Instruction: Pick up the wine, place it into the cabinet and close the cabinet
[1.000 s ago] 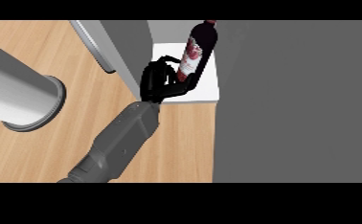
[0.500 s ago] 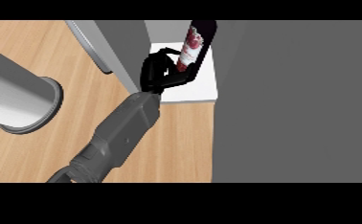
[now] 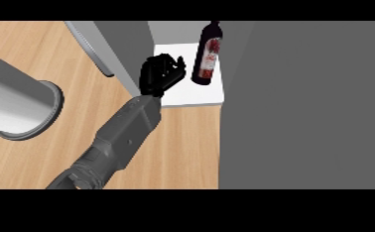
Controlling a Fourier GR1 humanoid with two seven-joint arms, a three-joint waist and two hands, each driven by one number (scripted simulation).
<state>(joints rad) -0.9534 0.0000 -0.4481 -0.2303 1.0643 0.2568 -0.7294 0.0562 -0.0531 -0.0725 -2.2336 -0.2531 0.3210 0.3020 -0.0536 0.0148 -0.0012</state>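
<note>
While its grey forearm [image 3: 121,137] rises from the lower left of the frame toward the centre, the left hand [image 3: 158,76] sits just left of the wine bottle [image 3: 207,53], apart from it, with its fingers [image 3: 174,68] curled in and holding nothing. The hand lies over the left edge of the white cabinet shelf [image 3: 198,94], near the upper middle of the frame. The wine bottle stands on that shelf, dark with a red-and-white label, its neck pointing to the upper edge of the scene. Left of the hand, the open grey cabinet door [image 3: 110,45] slants down from the upper left. A broad grey cabinet wall [image 3: 300,107] fills the right side. The wooden desk [image 3: 66,67] spreads across the left, and a grey cylinder [image 3: 22,102] sits at the far left edge.
</note>
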